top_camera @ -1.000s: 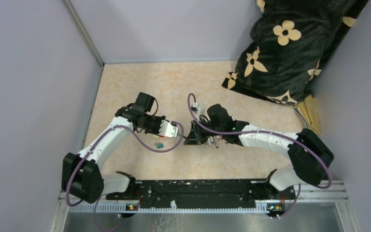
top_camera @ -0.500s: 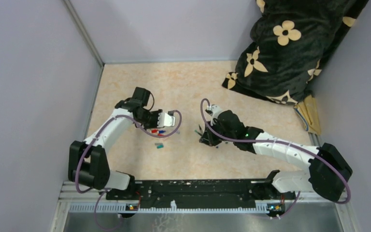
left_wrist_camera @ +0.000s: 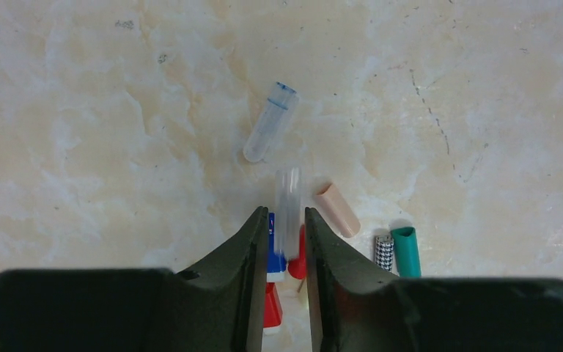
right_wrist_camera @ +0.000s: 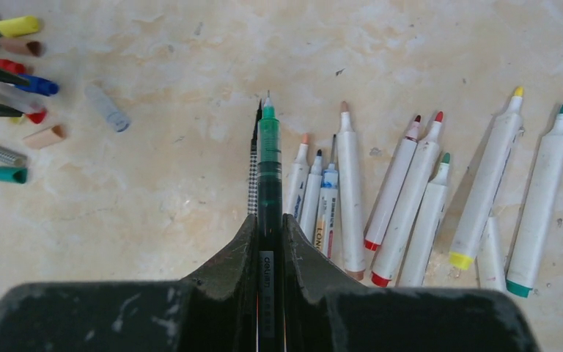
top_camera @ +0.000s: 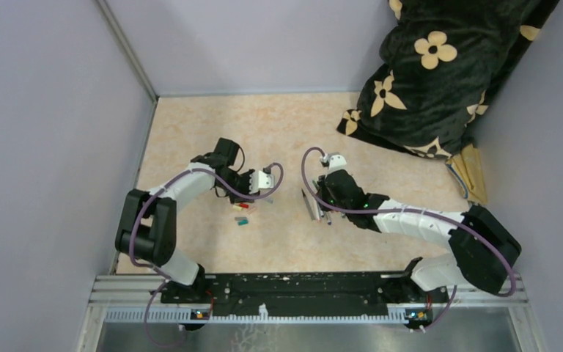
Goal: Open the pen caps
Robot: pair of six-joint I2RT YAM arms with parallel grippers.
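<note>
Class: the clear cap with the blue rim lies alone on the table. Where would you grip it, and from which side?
Probably across the middle of the clear cap, from straight above, jaws turned to match its slant: it lies flat on the table, and both long sides are free.

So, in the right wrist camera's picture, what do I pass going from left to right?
Yellow plastic cap, translucent pale-blue cap, green-ink pen held in the right gripper, white marker with yellow ends, white marker with green ends.
</note>
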